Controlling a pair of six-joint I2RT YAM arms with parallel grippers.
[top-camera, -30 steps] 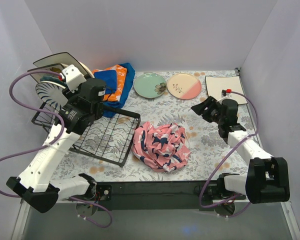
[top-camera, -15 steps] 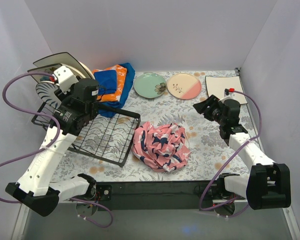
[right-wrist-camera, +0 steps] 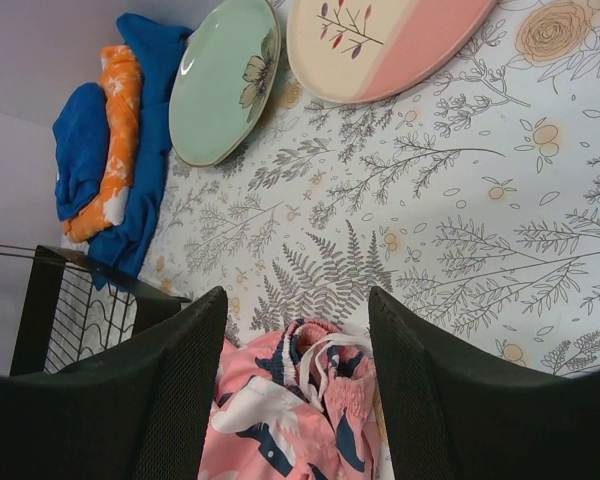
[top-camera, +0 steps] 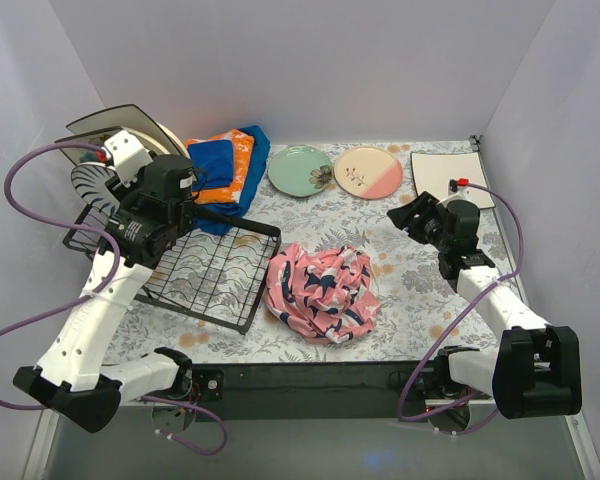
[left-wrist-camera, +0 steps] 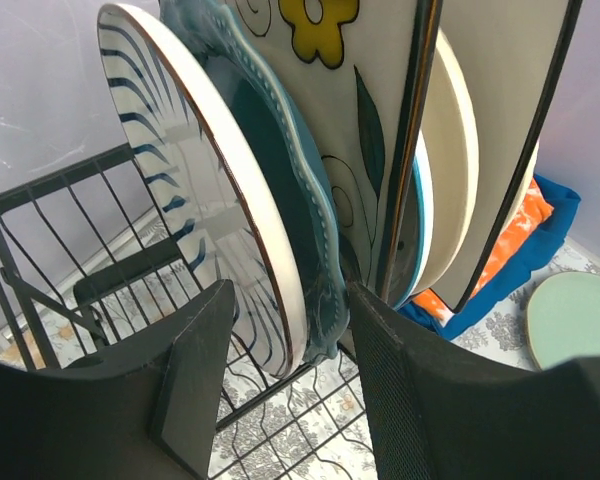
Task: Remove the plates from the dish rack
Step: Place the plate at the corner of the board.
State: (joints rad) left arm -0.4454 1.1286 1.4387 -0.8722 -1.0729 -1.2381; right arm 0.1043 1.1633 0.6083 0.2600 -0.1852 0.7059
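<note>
Left gripper (left-wrist-camera: pixel 288 300): moved left, jaws narrowed yet apart, straddling striped plate (left-wrist-camera: pixel 190 150) and teal plate (left-wrist-camera: pixel 280 170), both upright in dish rack (top-camera: pixel 215 270); no clamp. Grasp likely next. Right gripper (right-wrist-camera: pixel 295 300): apart, empty, mid-right.

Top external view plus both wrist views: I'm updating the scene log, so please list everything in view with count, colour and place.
dish rack: one, black wire, left side of the table
racked plates: about seven, upright; blue-striped white, teal, yellow-flowered, others mostly cream; far end of rack
mint green plate: one, flower motif, flat at far edge, centre
cream-and-pink plate: one, flat beside the mint one
cream square plate: one, far right corner
folded cloths: count unclear, blue and orange, between rack and mint plate
pink patterned cloth: one, crumpled, centre
left gripper: black, straddling striped and teal plate rims; grip unclear
right gripper: black, open, empty, over the table's right side
</note>
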